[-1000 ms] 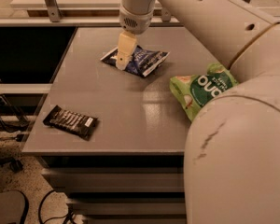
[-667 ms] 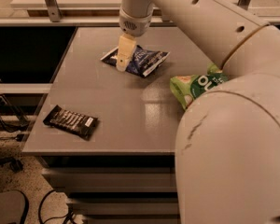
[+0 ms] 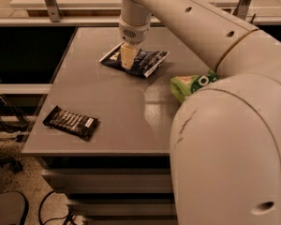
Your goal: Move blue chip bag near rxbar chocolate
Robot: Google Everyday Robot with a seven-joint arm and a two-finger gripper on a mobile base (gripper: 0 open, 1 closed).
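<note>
The gripper stands over the far part of the table, fingers half open and closing on the blue chip bag. The rxbar chocolate lies well apart, near-left.

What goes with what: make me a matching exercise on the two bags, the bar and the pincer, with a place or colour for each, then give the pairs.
1. blue chip bag
2. rxbar chocolate
3. green bag
4. pincer

A. near the front left corner of the table
B. tan, pointing down onto a bag
C. navy, toward the table's far edge
D. partly hidden behind the robot's arm

Pairs: 1-C, 2-A, 3-D, 4-B.
</note>
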